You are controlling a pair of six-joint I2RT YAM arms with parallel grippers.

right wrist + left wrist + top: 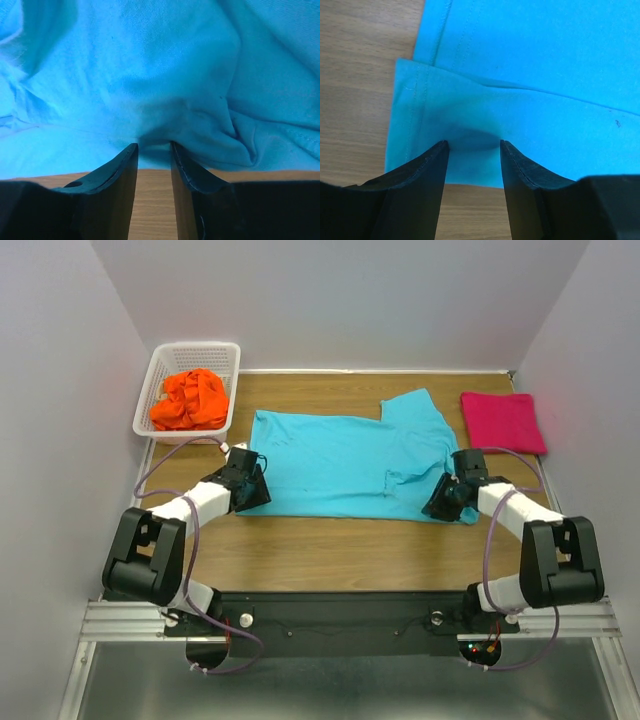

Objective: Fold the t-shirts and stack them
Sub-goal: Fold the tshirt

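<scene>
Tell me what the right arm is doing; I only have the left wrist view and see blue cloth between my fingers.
Observer: The right gripper is at the near right edge of the turquoise shirt, fingers apart with bunched cloth at their tips.
Operator: Where are the other shirts?
Observer: The pink shirt lies folded at the far right of the table.
Operator: And the orange one?
Observer: The orange shirt sits crumpled in the white basket, far left.

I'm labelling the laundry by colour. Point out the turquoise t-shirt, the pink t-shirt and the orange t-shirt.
turquoise t-shirt [340, 460]: top external view, middle of its body.
pink t-shirt [502, 422]: top external view, centre of folded square.
orange t-shirt [190, 400]: top external view, top of crumpled heap.
</scene>
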